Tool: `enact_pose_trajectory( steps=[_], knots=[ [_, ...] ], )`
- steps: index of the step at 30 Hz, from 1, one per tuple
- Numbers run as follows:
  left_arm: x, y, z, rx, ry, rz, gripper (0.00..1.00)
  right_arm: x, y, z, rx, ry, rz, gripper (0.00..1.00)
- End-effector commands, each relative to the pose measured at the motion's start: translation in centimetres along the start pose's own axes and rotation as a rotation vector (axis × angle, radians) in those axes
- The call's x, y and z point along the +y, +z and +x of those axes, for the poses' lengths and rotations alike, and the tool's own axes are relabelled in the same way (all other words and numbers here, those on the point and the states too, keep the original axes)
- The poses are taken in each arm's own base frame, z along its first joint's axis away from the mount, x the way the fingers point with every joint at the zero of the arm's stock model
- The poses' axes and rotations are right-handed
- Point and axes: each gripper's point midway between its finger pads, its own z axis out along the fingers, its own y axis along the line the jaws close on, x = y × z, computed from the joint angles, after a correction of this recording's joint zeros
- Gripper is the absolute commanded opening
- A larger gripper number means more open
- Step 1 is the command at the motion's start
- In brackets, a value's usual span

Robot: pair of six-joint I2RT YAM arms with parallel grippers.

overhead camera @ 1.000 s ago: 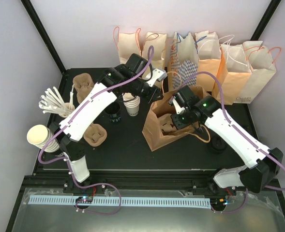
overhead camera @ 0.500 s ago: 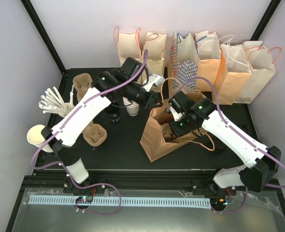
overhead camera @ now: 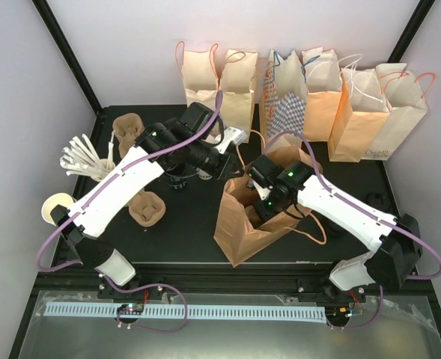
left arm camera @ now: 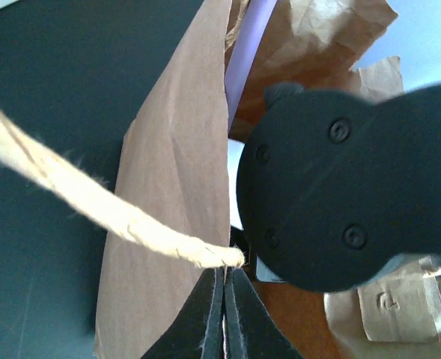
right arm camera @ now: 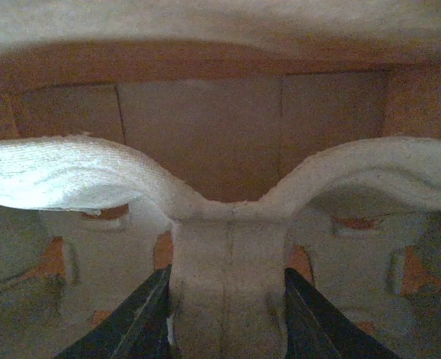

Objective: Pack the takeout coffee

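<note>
An open brown paper bag (overhead camera: 235,224) stands mid-table. My left gripper (overhead camera: 232,160) is at the bag's far-left rim. In the left wrist view its jaws (left arm camera: 224,273) are pressed together on the end of the bag's twine handle (left arm camera: 93,202), beside the bag wall (left arm camera: 168,172). My right gripper (overhead camera: 263,202) reaches down into the bag. In the right wrist view it (right arm camera: 226,278) is shut on the centre post of a grey pulp cup carrier (right arm camera: 70,176) inside the bag. The takeout coffee does not show in any view.
A row of paper bags (overhead camera: 310,97) lines the back wall. Two empty pulp carriers (overhead camera: 147,208) (overhead camera: 128,127), a cutlery bundle (overhead camera: 85,155), a cup stack (overhead camera: 55,208) and black lids (overhead camera: 177,181) sit left, under and beside my left arm.
The left arm has drawn back toward the near left with the handle. The bag has shifted left and stands more upright. The right gripper has gone deeper into it with the carrier.
</note>
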Motion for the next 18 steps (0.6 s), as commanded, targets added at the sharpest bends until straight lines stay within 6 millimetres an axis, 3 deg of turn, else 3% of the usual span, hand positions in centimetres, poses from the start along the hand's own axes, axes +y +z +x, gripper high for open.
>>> enact_pose_trajectory(
  steps=[1, 14, 16, 18],
  knots=[
    [-0.6, -2.0, -0.7, -0.067, 0.051, -0.039, 0.02, 1.1, 1.3, -0.2, 0.007, -0.022, 0.000, 0.38],
    [1.1, -3.3, 0.6, -0.057, 0.106, -0.154, 0.04, 2.5, 5.3, 1.4, 0.085, -0.004, -0.015, 0.38],
    [1.3, -3.5, 0.9, -0.048, 0.110, -0.169, 0.09, 2.8, 5.6, 1.3, 0.090, 0.003, -0.025, 0.39],
    [1.6, -3.9, 1.1, -0.045, 0.106, -0.192, 0.20, 2.8, 5.5, 1.0, 0.081, 0.007, -0.023, 0.38]
  ],
)
